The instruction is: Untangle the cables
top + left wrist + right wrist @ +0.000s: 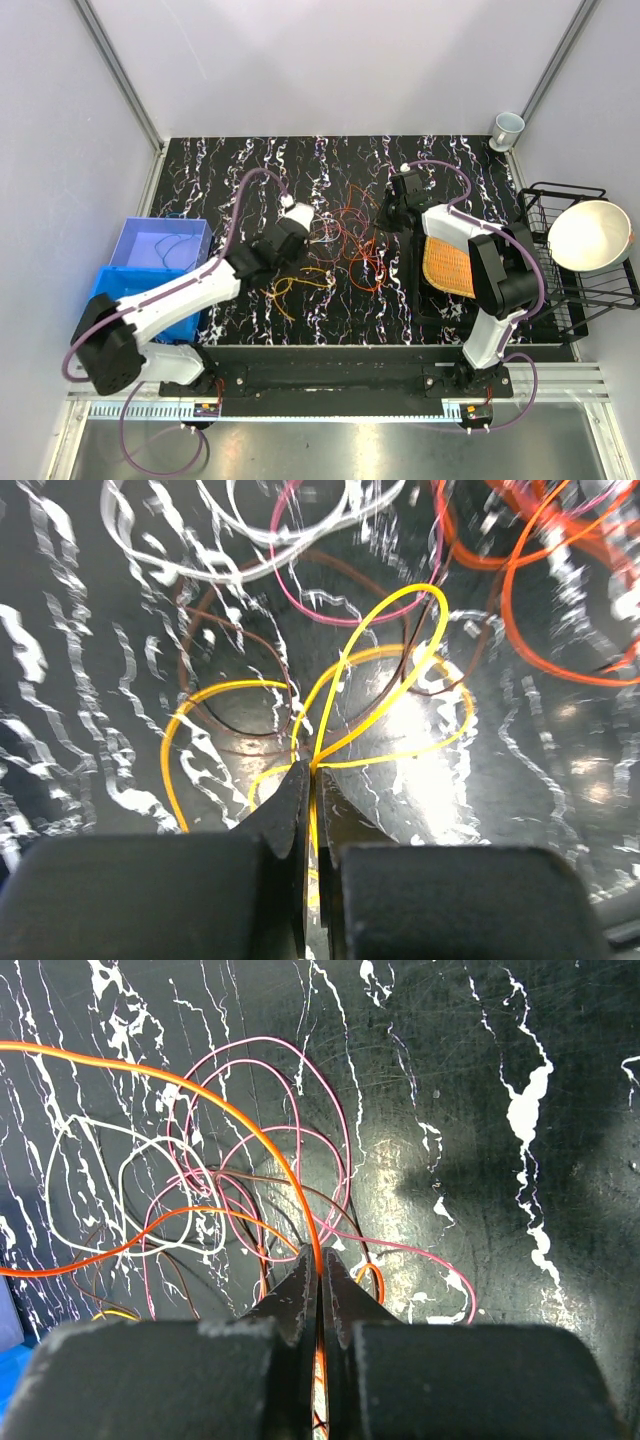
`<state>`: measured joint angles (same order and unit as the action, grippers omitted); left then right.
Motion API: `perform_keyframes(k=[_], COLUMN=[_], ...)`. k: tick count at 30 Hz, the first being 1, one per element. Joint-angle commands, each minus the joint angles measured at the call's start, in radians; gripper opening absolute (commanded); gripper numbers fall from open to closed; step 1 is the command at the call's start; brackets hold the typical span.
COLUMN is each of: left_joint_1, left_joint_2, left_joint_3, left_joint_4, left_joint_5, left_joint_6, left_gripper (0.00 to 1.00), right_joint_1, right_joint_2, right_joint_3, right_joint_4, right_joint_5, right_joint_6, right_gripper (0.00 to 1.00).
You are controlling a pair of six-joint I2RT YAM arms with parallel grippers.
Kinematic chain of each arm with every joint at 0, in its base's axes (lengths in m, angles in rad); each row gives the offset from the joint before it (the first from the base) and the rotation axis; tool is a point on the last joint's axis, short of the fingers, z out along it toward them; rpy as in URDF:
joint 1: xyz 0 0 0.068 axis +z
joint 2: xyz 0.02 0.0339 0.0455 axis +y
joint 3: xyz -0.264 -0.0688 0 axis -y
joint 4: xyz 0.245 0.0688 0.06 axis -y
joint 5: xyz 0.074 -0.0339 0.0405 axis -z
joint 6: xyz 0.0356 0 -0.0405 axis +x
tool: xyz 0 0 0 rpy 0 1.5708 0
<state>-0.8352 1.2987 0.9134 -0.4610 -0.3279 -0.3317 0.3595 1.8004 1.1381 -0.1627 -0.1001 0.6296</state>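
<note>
The cables (340, 240) lie as a loose tangle of thin orange, red, yellow and pale loops on the black marbled table, between my two grippers. At the tangle's left edge, my left gripper (298, 214) (313, 770) is shut on a yellow cable (424, 587), which fans out in loops just past the tips. White (250, 570), pink and orange (520, 630) loops lie beyond it. On the right side, my right gripper (386, 214) (321, 1252) is shut on an orange cable (291, 1176) that arcs away to the left over pink (340, 1110) and white (60, 1140) loops.
Two blue bins (150, 260) stand at the left edge of the table. An orange woven mat (450, 265) lies under the right arm. A black wire rack (580, 290) at the right holds a cream bowl (590, 232). A pale cup (507, 127) stands at the back right corner.
</note>
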Motion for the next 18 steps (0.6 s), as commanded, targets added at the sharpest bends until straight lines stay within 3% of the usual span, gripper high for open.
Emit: perform_keyframes(k=[1,4,9,14,18], left_joint_1=[0.027,0.048,0.087,0.105,0.105], left_joint_2=[-0.102,-0.114,-0.101,-0.079,-0.07], left_joint_3=[0.174,0.321,0.697,1.048,1.167], left_joint_4=[-0.102,-0.189,-0.326,-0.358,-0.337], left_joint_5=[-0.046,-0.046,-0.048,0.009,0.05], left_joint_6=[0.043,0.088,0.178,0.23,0.273], left_gripper=[0.0,0.0,0.0,0.0,0.0], right_joint_1=[-0.007,-0.005,-0.005,-0.004,-0.005], right_joint_2=[0.005,0.007,0.01,0.011,0.017], right_joint_3=[-0.001,-0.001,-0.005,-0.006,-0.005], right_joint_4=[0.034,0.035,0.04,0.043,0.043], right_joint_5=[-0.03,-0.039,-0.046,-0.053,-0.056], right_joint_6=[-0.005,-0.004,-0.004,-0.004,-0.004], right_gripper=[0.0,0.0,0.0,0.0,0.0])
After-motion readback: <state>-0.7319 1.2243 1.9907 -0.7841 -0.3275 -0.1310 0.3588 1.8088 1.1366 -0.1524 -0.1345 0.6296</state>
